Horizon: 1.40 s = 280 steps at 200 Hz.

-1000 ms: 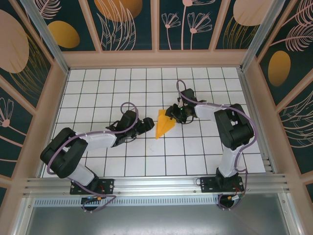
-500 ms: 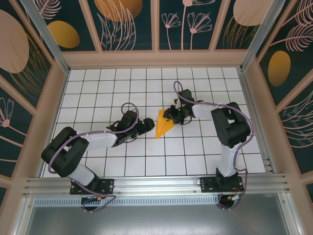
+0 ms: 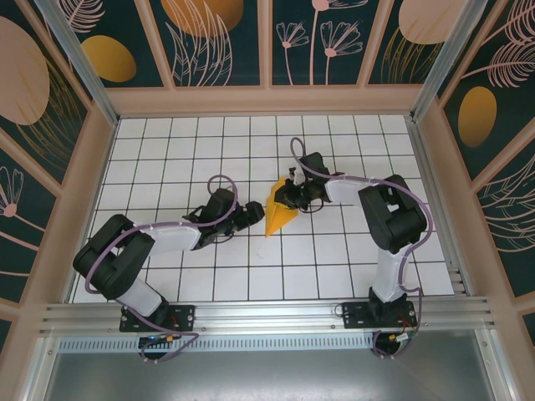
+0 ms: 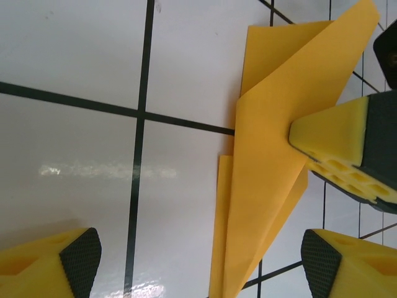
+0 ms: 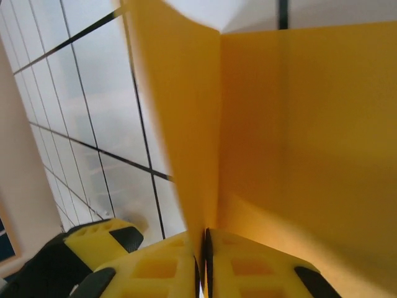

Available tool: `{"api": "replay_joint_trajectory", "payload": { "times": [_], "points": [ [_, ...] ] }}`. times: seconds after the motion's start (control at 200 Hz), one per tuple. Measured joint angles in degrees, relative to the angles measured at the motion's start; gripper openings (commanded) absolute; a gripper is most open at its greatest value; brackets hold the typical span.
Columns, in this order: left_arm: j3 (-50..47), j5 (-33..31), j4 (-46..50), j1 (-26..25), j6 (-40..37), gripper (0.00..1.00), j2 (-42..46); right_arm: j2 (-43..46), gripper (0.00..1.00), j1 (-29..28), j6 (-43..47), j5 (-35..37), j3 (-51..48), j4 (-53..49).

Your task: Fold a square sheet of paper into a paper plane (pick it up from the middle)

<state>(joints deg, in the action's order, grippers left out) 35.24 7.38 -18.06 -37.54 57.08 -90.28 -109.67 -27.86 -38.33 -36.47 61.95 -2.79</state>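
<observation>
A white tiled table [image 3: 167, 150] seen from above, railed in wood on its sides, with open tiles all round the centre. A folded orange paper [image 3: 276, 215] lies there, its tip toward the near edge. The right wrist view adds what overhead cannot: the right gripper [image 5: 203, 254] is pinched shut on a raised fold. The left gripper [image 4: 198, 261] hangs spread wide just beside the paper, seemingly not touching it.
</observation>
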Motion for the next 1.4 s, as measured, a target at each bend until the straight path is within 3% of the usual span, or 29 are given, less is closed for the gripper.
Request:
{"api": "replay_joint_trajectory", "payload": {
  "times": [0.23, 0.295, 0.485, 0.811, 0.966, 1.221, 1.316, 1.401],
  "points": [
    [-1.29, 1.88, -3.23, 1.81, 0.09, 0.91, 1.66, 0.61, 0.00, 0.44, 0.94, -3.34, -0.66, 4.31],
    [-2.99, 3.19, -5.20, 2.80, 0.66, 0.98, 3.65, 2.21, 0.00, 1.31, 0.70, -6.08, -1.51, 6.93],
    [-9.09, 8.55, -15.98, 6.78, 4.00, 0.99, 9.97, 7.13, 0.00, 4.85, -3.08, -15.06, -2.23, 17.70],
    [-8.90, 16.33, -31.65, 7.23, 8.11, 0.82, 9.07, 7.85, 0.01, 5.09, -13.55, -24.15, -3.56, 31.67],
    [-8.26, 18.86, -37.13, 7.23, 10.47, 0.64, 4.94, 7.69, 0.01, 4.52, -16.74, -26.21, -3.78, 34.62],
    [-8.07, 21.09, -43.93, 7.23, 14.08, 0.19, 1.33, 6.25, 0.04, 3.34, -17.51, -27.04, -3.78, 34.45],
    [-7.74, 21.18, -44.87, 7.23, 14.27, 0.03, 1.33, 6.21, 0.12, 3.39, -16.15, -26.67, -3.65, 32.26],
    [-7.41, 20.94, -44.35, 7.21, 13.73, 0.00, 1.33, 6.21, 0.27, 3.67, -13.90, -26.01, -3.08, 29.22]
  ]
}}
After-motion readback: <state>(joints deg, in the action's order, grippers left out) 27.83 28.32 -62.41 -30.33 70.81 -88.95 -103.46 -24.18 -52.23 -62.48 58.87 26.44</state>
